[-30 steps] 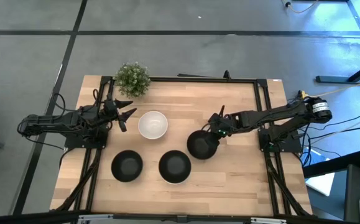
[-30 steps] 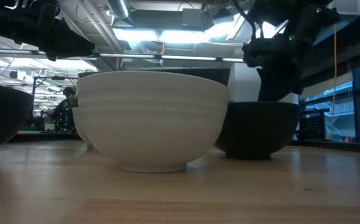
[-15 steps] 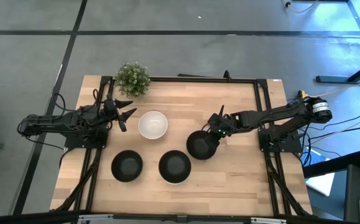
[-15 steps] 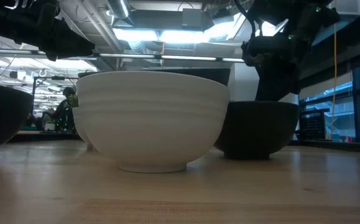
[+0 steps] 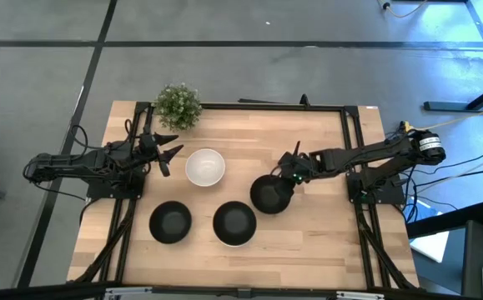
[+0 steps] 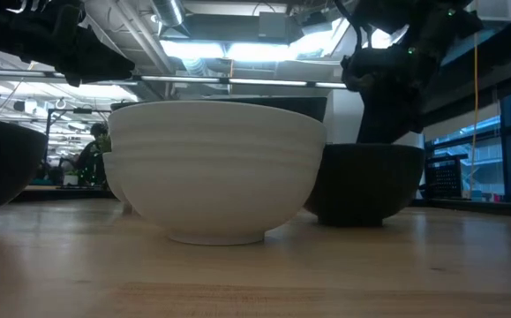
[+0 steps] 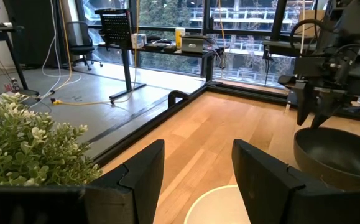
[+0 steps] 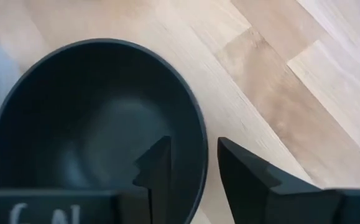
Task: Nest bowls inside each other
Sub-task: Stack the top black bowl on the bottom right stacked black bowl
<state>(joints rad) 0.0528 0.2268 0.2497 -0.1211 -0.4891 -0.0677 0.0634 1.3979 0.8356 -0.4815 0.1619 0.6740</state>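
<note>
In the high view a black bowl [image 5: 266, 196] stands on the table right of centre. My right gripper [image 5: 287, 177] is open at its far-right rim. In the right wrist view my right gripper [image 8: 193, 142] straddles that rim, one finger inside the bowl [image 8: 92, 124] and one outside. A white bowl [image 5: 205, 167] sits left of centre, with my open left gripper [image 5: 170, 156] hovering just to its left. Near the front edge stand a lone black bowl [image 5: 171, 222] and a black bowl nested in a white one [image 5: 234, 223]. My right gripper comes at the black bowl's rim [image 8: 199, 155] from above, slanting from the table's right. Bare wood shows between the rim and the outer finger [image 8: 242, 174]. I cannot tell whether the inner finger [image 8: 158, 168] touches the wall. The bowl rests on the table.
A small green potted plant [image 5: 178, 106] stands at the far left corner, close behind my left gripper. A black frame [image 5: 266, 106] runs along the table's edges. Bare wood lies to the right of the black bowl and along the near edge.
</note>
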